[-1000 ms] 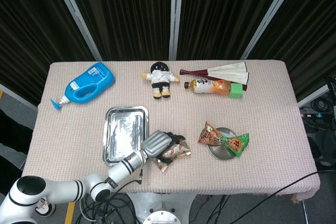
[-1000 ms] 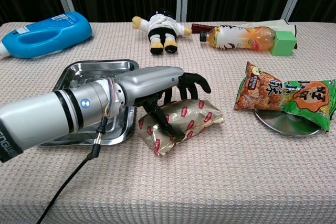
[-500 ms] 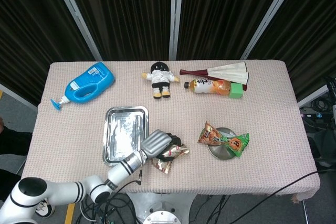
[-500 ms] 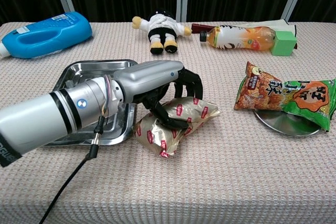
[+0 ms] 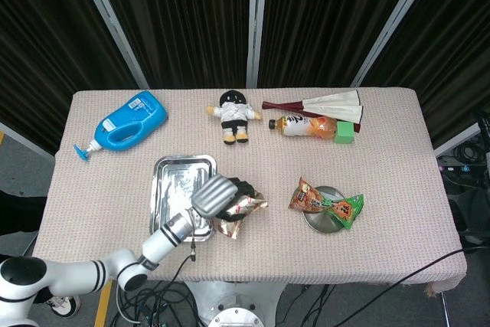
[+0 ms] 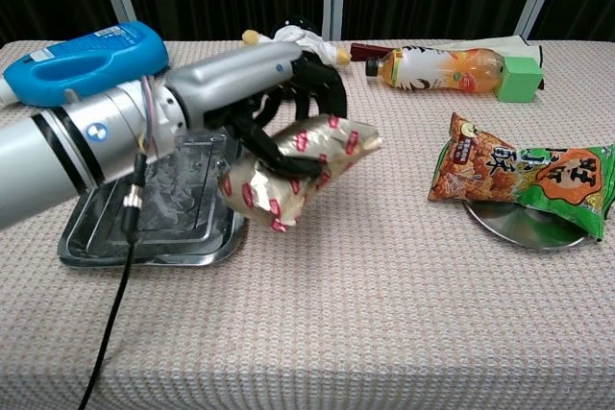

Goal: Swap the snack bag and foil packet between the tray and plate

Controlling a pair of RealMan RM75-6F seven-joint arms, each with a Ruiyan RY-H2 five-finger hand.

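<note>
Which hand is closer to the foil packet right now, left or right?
Left. The left hand grips the foil packet, holding it above the table beside the tray. The right hand is not in either view.

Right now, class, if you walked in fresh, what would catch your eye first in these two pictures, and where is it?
The left hand stands out first: it holds the gold foil packet lifted off the cloth, at the right edge of the steel tray. To the right, the orange and green snack bag lies across the small round plate. At the back left lies a bright blue detergent bottle.
</note>
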